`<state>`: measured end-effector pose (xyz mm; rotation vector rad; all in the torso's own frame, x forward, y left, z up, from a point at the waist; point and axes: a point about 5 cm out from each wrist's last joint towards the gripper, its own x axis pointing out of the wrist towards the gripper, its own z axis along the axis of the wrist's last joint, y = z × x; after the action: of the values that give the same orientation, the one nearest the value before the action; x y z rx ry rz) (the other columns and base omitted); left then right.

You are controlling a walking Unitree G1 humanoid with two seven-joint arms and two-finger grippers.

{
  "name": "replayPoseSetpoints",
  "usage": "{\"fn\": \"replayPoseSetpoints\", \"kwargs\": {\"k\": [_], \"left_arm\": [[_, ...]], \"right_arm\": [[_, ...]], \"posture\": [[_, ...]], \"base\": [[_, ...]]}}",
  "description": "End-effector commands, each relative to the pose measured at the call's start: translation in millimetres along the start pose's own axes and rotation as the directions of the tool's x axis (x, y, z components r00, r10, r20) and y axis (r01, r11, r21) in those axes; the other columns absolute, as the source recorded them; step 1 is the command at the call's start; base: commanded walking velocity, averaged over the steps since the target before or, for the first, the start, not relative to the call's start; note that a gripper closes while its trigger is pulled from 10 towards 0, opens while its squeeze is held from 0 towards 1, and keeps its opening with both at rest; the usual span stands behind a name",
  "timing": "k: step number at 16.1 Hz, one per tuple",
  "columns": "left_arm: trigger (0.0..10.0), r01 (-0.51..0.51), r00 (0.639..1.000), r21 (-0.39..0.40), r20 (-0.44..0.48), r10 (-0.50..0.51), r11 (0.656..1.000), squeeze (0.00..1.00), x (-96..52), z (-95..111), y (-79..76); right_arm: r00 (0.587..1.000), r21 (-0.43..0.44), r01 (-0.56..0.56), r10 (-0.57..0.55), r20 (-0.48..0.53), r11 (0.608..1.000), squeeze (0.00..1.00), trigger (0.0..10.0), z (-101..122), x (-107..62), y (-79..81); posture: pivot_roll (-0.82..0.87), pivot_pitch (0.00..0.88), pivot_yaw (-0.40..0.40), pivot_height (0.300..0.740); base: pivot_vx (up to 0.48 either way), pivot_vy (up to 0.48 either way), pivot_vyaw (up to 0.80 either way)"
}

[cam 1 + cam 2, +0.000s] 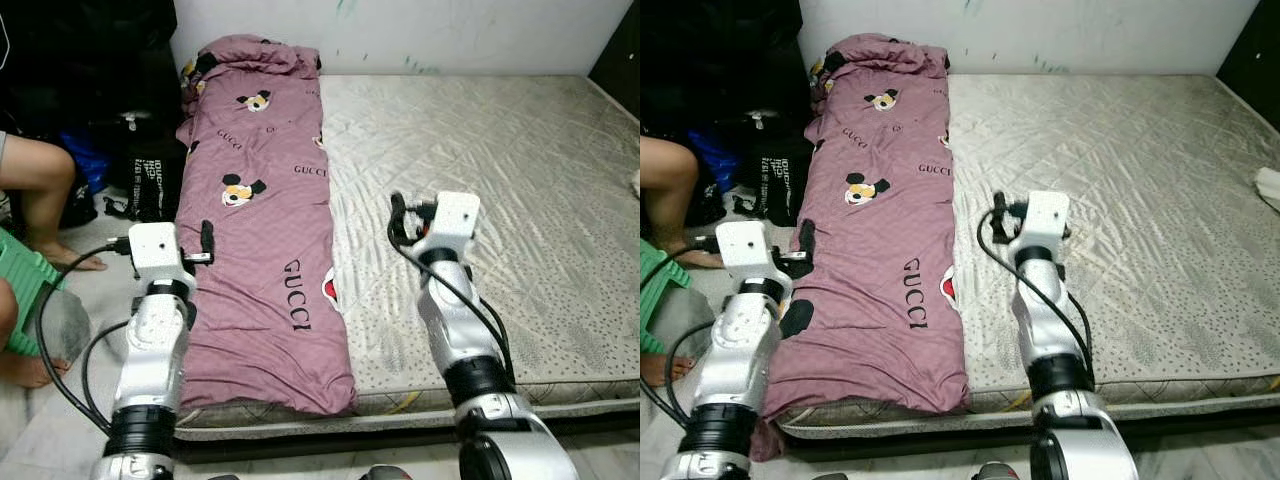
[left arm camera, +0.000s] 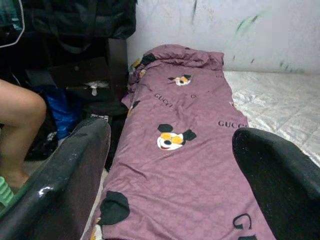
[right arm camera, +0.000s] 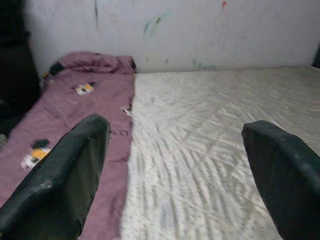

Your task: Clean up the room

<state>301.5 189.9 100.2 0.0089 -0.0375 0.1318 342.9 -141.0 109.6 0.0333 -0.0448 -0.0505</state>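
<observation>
Two pincers: both raised over the near end of the bed, fingers spread wide, nothing held.
Left pincer [image 2: 170, 165]: hangs above the near left corner of the bed, over the quilt's outer edge; seen along its fingers, the quilt runs straight ahead.
Right pincer [image 3: 172, 165]: hangs over bare mattress [image 1: 480, 170], just to the right of the quilt's inner edge.
Quilt [image 1: 262, 215]: purple, printed with cartoon mice and lettering; folded into a long strip along the left side of the bed, bunched at the far end against the wall [image 1: 400, 30].
Long axis: from the near edge of the bed to the wall, in line with both arms.
Nearer arm: left, directly over the cloth; the right stands beside it.
Stage: a folded strip fits either a quilt already tidied or one awaiting more folding; this moment cannot decide.
Surroundings: a seated person's legs [image 1: 40, 185] and dark bags [image 1: 150, 175] on the floor to the left.
</observation>
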Motion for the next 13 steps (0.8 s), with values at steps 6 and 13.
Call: {"fn": "replayPoseSetpoints", "kwargs": {"k": [6,13], "left_arm": [[10.0,-0.010,0.999,0.033,0.032,0.009,0.999,0.00,-4.4,3.5,1.9],[10.0,-0.014,0.999,0.030,0.030,0.013,0.999,0.00,-2.7,4.7,0.7]], "right_arm": [[0.999,0.005,-0.016,0.016,-0.036,1.000,0.00,10.0,1.2,-0.8,3.0],[0.999,-0.004,-0.009,0.009,-0.034,1.000,0.00,10.0,5.6,4.1,0.1]], "posture": [[-0.07,0.000,-0.012,0.740],[-0.06,0.000,-0.015,0.740]], "base": [[0.000,0.000,0.00],[0.000,0.000,0.00]]}}
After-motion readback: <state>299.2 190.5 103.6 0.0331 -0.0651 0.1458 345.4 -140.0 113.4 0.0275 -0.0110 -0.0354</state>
